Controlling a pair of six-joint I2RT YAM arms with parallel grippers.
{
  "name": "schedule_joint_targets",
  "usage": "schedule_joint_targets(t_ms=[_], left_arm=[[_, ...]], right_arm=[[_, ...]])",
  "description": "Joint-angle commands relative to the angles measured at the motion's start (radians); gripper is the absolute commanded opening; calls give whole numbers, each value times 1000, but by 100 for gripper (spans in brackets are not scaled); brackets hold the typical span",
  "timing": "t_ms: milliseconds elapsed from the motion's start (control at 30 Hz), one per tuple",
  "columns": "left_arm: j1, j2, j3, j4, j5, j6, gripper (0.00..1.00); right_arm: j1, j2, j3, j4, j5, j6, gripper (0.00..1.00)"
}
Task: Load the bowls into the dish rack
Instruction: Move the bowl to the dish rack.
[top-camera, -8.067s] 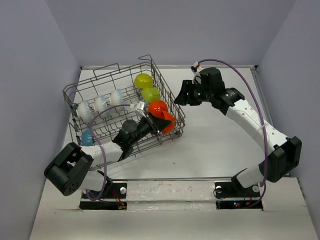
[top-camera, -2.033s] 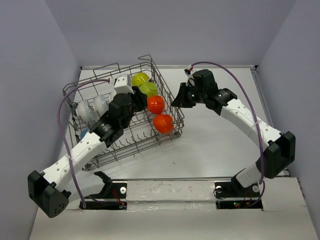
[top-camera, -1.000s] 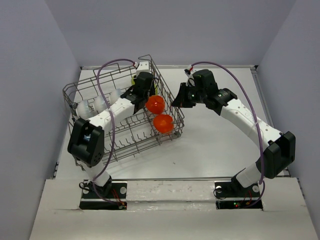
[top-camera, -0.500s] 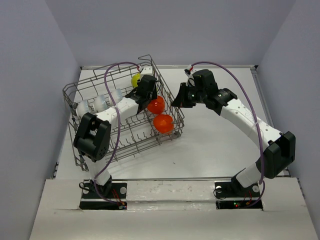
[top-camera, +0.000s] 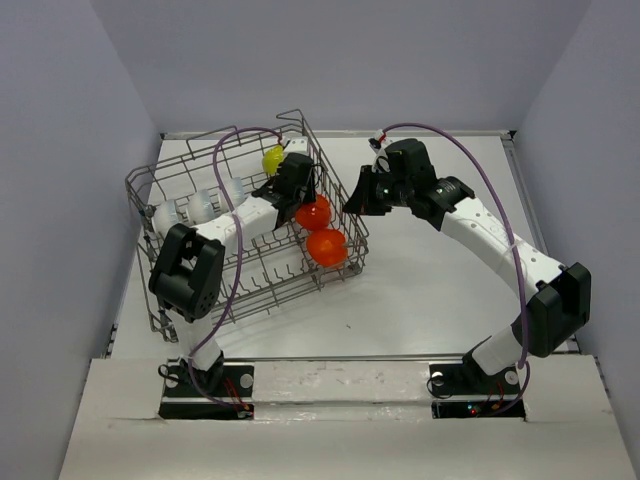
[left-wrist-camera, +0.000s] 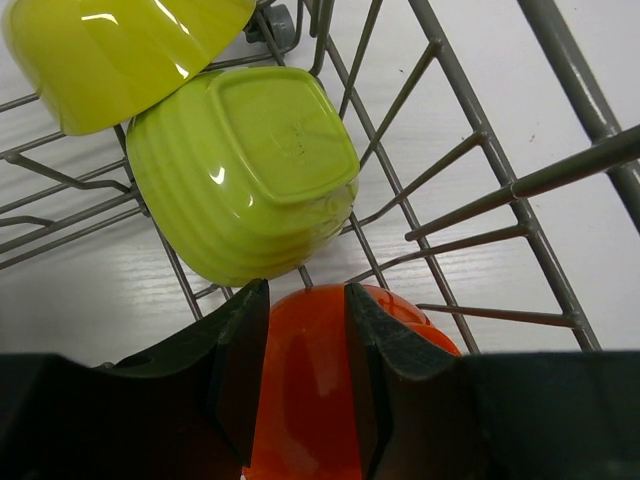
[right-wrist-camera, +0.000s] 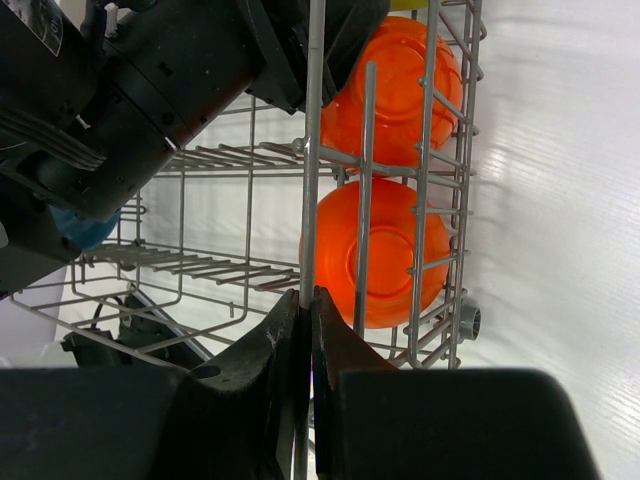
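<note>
Orange on grey wire: inside the rack (top-camera: 265, 285), along its right wall, the far orange bowl (top-camera: 313, 212) and the near orange bowl (top-camera: 327, 247) stand on edge. Left gripper (left-wrist-camera: 305, 290) reaches across the rack's middle to the far orange bowl, fingers (left-wrist-camera: 235, 370) partly apart with orange showing in the gap (whether they pinch it cannot be told). Just past them, toward the rack's far right corner, a ribbed green bowl (left-wrist-camera: 250, 170) shows its square base to the wrist camera, a yellow bowl (left-wrist-camera: 110, 50) beside it. Three white bowls (top-camera: 203, 205) line the rack's left side. Right gripper (right-wrist-camera: 308, 300), outside the rack's right wall, has its fingers pressed together on the top rail of that wall, both orange bowls showing through the wires behind it. The rack itself sits askew on a white table (top-camera: 430, 300)
</note>
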Motion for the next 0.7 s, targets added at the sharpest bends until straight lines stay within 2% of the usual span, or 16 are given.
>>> schedule_joint_targets(t_ms=[0, 667], left_arm=[[1, 9, 21, -40, 38, 17, 45], [-28, -34, -1, -34, 6, 23, 43]], right_arm=[[-10, 19, 18, -4, 28, -48, 5], [-10, 12, 17, -4, 28, -48, 5]])
